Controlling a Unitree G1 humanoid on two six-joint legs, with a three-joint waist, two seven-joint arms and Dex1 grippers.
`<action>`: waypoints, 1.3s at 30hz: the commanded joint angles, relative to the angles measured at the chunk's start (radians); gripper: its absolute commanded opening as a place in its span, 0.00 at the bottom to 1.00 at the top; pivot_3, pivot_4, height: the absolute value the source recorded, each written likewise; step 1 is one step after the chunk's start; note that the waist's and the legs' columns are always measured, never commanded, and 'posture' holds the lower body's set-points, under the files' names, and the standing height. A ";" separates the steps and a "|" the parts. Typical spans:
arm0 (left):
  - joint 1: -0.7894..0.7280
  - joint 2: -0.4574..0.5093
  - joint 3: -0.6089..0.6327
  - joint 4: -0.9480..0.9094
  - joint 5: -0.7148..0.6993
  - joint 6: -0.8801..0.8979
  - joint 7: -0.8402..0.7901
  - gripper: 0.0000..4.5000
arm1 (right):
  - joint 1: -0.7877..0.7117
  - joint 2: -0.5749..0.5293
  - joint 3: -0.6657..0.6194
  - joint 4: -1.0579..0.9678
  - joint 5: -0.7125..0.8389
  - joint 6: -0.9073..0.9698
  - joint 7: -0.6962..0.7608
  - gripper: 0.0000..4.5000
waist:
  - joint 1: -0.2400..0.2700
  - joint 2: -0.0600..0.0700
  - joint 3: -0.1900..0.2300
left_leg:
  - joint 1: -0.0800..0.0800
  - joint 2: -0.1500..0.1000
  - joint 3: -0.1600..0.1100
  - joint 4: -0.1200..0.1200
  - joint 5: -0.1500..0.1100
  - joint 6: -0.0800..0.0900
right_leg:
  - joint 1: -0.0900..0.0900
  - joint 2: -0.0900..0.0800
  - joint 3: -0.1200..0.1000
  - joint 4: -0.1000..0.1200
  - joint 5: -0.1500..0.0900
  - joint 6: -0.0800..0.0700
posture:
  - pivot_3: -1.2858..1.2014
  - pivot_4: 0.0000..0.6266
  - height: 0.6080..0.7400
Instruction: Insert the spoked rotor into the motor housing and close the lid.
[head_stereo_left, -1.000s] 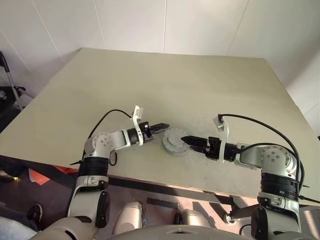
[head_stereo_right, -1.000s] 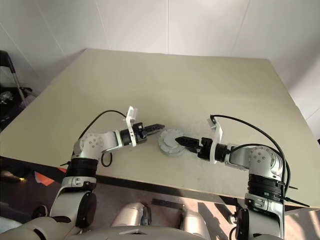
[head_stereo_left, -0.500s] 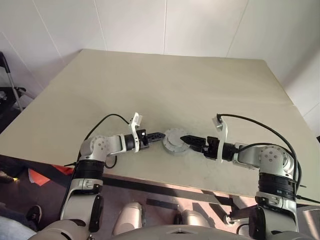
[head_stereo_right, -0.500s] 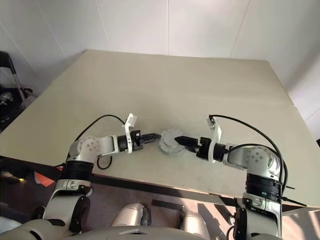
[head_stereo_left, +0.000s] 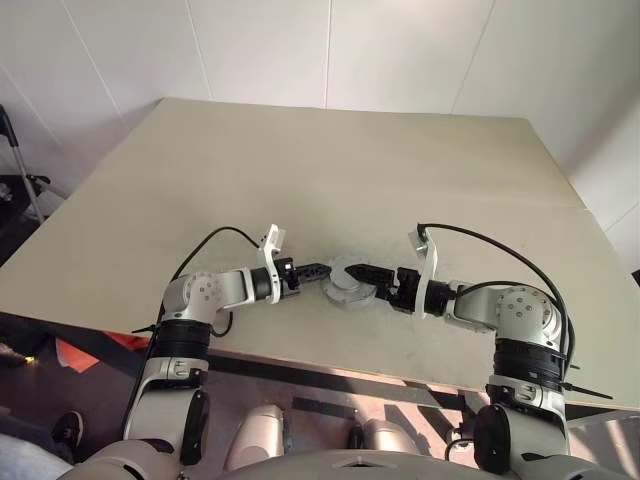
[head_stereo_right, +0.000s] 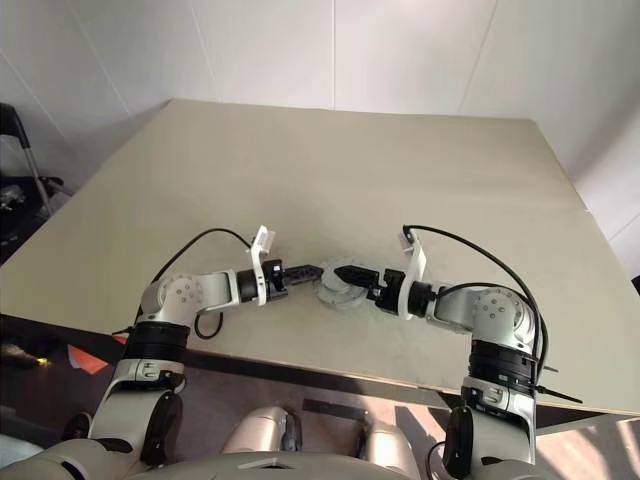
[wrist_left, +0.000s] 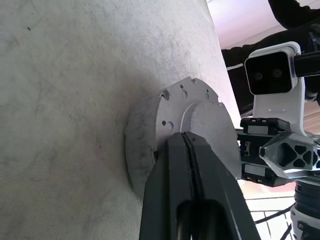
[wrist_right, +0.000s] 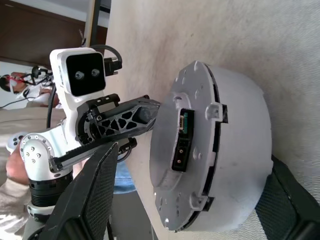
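My left end effector (head_stereo_left: 318, 270) has its two black fingers pressed together, the tips against the left edge of the round grey metal motor housing with its lid on top (head_stereo_left: 345, 283). The housing sits near the front edge of the pale beige surface (head_stereo_left: 330, 170). My right end effector (head_stereo_left: 362, 273) reaches over it from the right, fingers spread wide to either side of its body.
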 joint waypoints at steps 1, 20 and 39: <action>0.004 -0.001 -0.007 -0.001 0.014 -0.003 0.007 0.00 | -0.031 0.007 0.001 0.006 0.006 -0.003 0.004 0.70 | 0.001 0.000 0.000 | 0.000 0.000 0.000 0.000 0.000 0.000 | -0.001 0.000 0.000 0.000 0.000 0.000 | 0.52 0.00 1.00; -0.008 -0.063 0.185 -0.004 -0.073 -0.180 0.024 0.00 | -0.271 0.036 -0.181 0.215 0.014 -0.230 -0.094 0.47 | 0.005 0.000 0.001 | -0.009 0.000 0.001 0.001 0.001 -0.002 | -0.008 0.000 0.000 0.001 0.002 -0.001 | 0.52 0.00 1.00; 0.022 -0.130 0.358 0.000 -0.352 -0.106 0.113 0.89 | -0.403 0.167 -0.224 0.222 0.126 -0.198 -0.234 0.47 | 0.006 0.000 0.001 | -0.035 0.003 0.002 0.020 -0.001 0.004 | -0.035 -0.001 0.000 0.022 -0.002 -0.008 | 0.52 0.00 1.00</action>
